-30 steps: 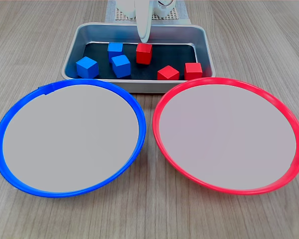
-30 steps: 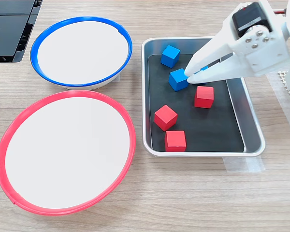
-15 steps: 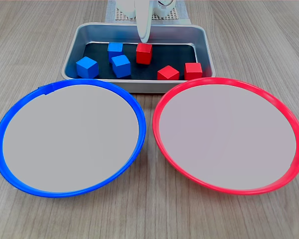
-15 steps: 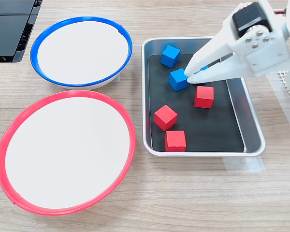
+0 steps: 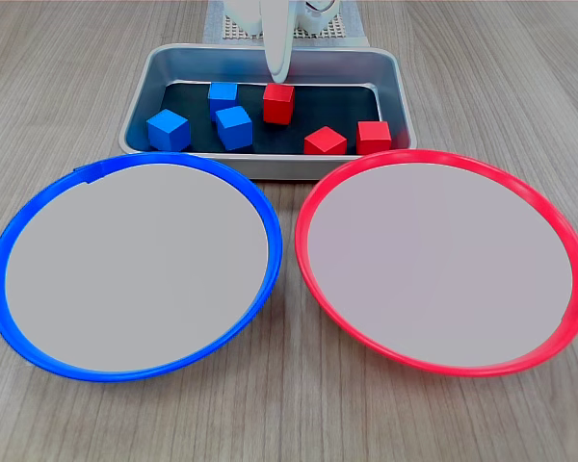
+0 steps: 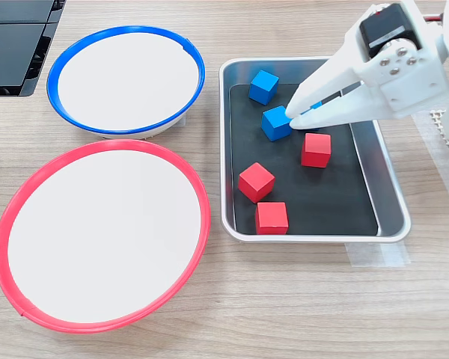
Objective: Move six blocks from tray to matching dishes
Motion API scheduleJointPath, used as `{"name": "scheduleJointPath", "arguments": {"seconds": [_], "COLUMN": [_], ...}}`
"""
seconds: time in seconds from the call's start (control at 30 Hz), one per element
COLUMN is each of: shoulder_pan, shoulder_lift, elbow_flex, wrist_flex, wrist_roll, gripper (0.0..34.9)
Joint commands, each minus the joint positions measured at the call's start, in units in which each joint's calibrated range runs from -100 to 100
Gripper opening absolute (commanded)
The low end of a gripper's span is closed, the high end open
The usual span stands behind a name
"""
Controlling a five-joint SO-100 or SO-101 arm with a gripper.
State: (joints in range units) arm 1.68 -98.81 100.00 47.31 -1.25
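Red and blue rims lie nearest in the first exterior view: the red-rimmed dish [image 5: 441,260] on the first exterior view's right, the blue-rimmed dish [image 5: 135,265] on its left, both bare, side by side on the wooden bench [image 5: 289,414] with only a narrow gap between them. Just beyond them sits the grey metal tray [image 5: 385,65]. All six blocks appear to be in it, so no transfer is done yet.

In the second exterior view the pincer [image 6: 299,112] hovers above the tray with its jaws parted, tips up above the blocks, only overlapping a mostly hidden blue block [image 6: 315,107] and the middle blue block [image 6: 275,123] in this view; it touches neither.

The step in hand looks like the first pick. The next move likely calls for lowering to and closing on one blue cube, lifting above the tray wall, then carrying it to the blue-rimmed dish.

Room is tight: a red block [image 6: 316,149] sits near, and the tray's wall bounds any sideways move inside it.
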Motion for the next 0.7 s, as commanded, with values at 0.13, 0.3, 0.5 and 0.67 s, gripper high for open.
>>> {"name": "scheduleJointPath", "arguments": {"seconds": [0.13,0.3,0.5,0.67], "shoulder_pan": [-3.0,-0.1,1.1,1.2], "shoulder_lift": [6.3,30.2,53.6,63.8], "elbow_flex": [-5.5,-27.2,-42.2,-42.7], "wrist_flex": [3.4,14.6,22.3,20.5], "wrist_roll": [2.4,5.1,7.0,10.6], "gripper": [0.2,0.5,15.5,23.9]}}
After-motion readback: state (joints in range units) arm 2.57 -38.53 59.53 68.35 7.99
